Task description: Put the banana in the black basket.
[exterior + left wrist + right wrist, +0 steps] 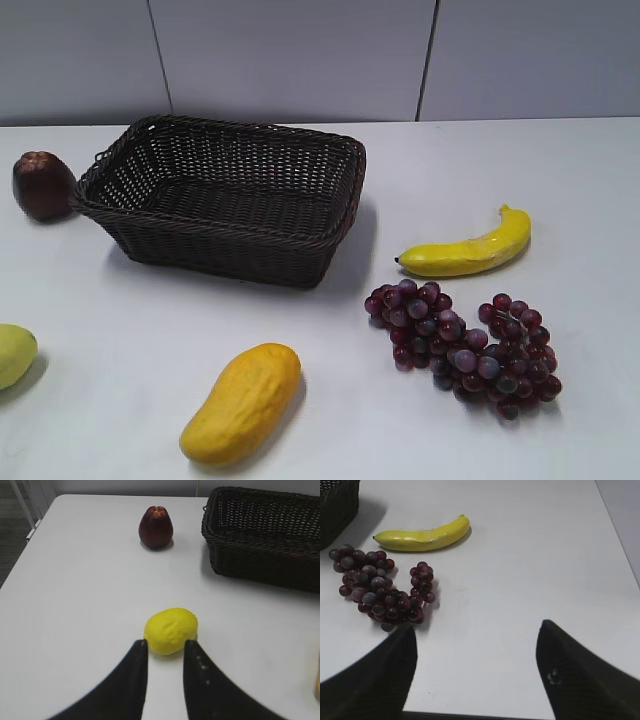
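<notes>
the banana (468,248) lay on the white table (560,180), to the right of the black basket (225,200) and just beyond the bunch of grapes (465,345), apart from both. nothing had been lifted and the basket looked empty.

the right gripper (475,665) hung with its jaws spread wide, near the grapes and short of the banana, holding nothing. the left gripper (165,680) sat with a narrower gap between its fingers, also holding nothing, just short of the pale yellow fruit (171,630).

the main risk was the grapes: they sat between the right gripper and the banana, so a low reach could have snagged or dragged the bunch. a pinch near the banana's tapered end might have let the curved fruit swivel or slip. carried low, it could have clipped the basket's braided rim. the orange-yellow fruit (243,402) at the near edge was another yellow thing to mistake for it.
</notes>
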